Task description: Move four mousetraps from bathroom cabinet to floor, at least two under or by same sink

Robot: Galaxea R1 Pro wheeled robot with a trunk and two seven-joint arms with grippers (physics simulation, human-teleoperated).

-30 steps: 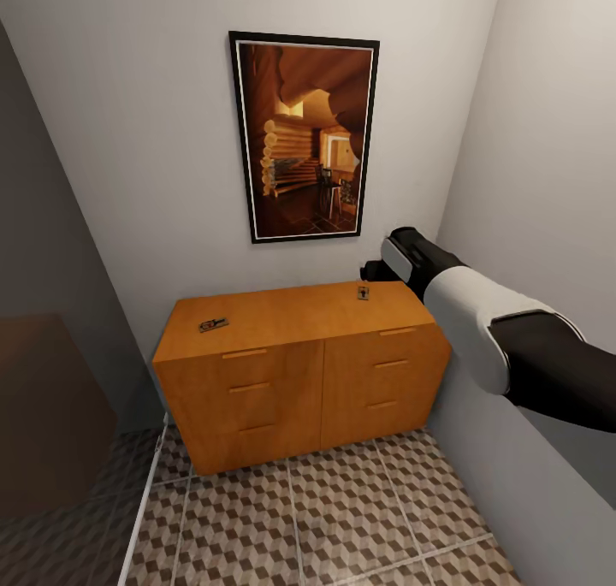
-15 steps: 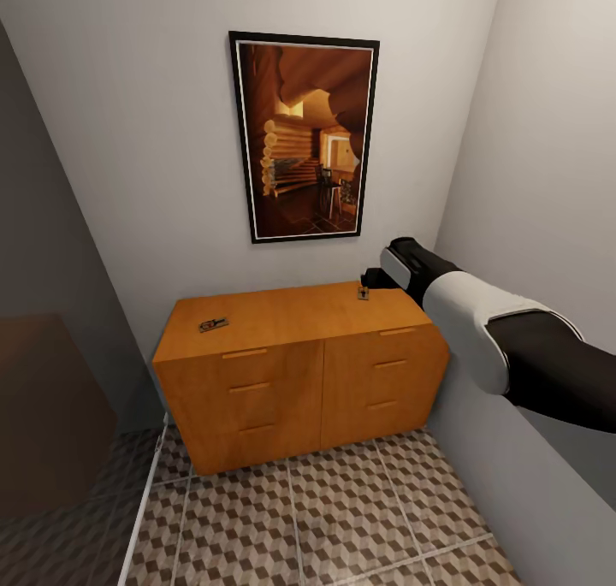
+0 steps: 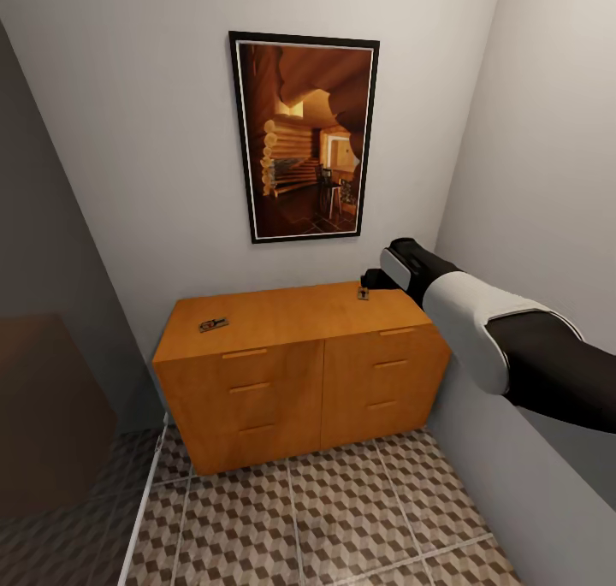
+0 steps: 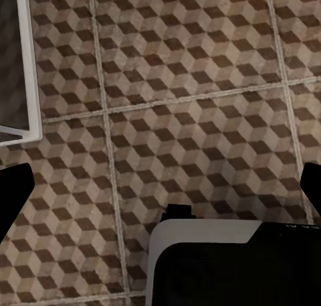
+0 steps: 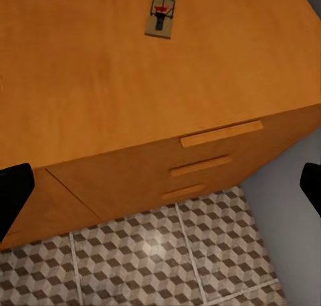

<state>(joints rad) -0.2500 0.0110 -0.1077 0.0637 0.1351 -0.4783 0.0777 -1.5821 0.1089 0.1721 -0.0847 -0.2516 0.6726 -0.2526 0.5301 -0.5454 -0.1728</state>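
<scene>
The right gripper point(image 3: 370, 275) hung over the cabinet's point(image 3: 282, 316) back right corner, jaws spread wide and empty above a mousetrap point(image 5: 160, 15). A second mousetrap point(image 3: 213, 324) lay near the left edge. The left gripper's point(image 4: 160, 185) jaws gaped wide, empty, over the bathroom floor point(image 4: 200, 105).

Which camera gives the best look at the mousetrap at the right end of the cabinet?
The right wrist view: the mousetrap lies large and unobstructed on the cabinet top. The head view shows it tiny beside the right arm. The left wrist view looks at the bathroom floor.

orange-brown cabinet point(image 3: 291, 346) on cube-patterned floor point(image 3: 342, 517), two mousetraps point(image 3: 213, 324) on top
</scene>
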